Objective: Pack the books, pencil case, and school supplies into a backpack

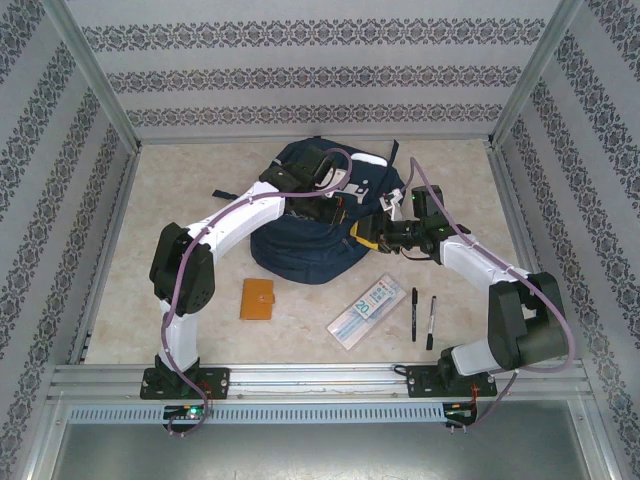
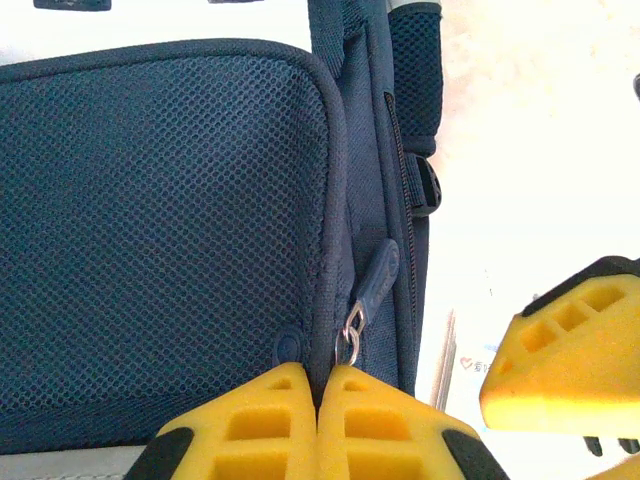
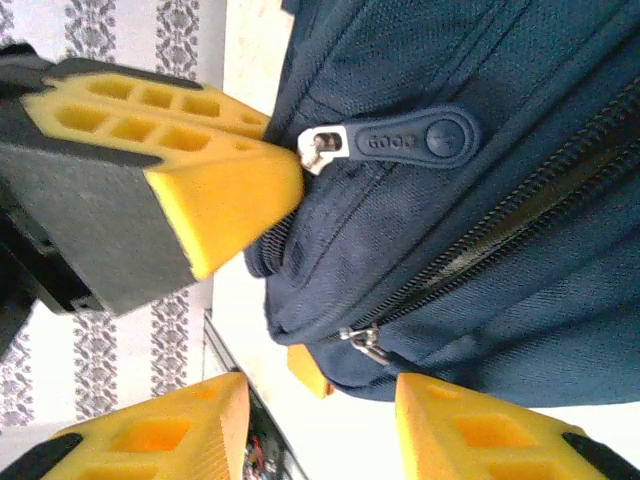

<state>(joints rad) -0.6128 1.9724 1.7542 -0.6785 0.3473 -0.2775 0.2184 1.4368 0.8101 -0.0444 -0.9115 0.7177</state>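
Note:
The navy backpack point(image 1: 318, 215) lies in the middle of the table. My left gripper point(image 1: 338, 210) is shut on the backpack's piped seam point(image 2: 322, 350), right beside a zip pull point(image 2: 375, 280). My right gripper point(image 3: 320, 392) stands open just off the backpack's point(image 3: 480, 250) lower corner, and a metal zip slider point(image 3: 362, 343) sits a little beyond its fingertips, untouched. Above it in the right wrist view is a rubber pull tab point(image 3: 410, 140) and a left finger point(image 3: 200, 190). On the near table lie the orange notebook point(image 1: 256, 298), the pencil case point(image 1: 366, 310) and a black and a white pen.
The patterned walls and metal frame posts point(image 1: 100, 90) box in the table on three sides. A metal rail point(image 1: 320, 378) runs along the near edge between the arm bases. A right finger point(image 2: 570, 350) hangs close to the left gripper.

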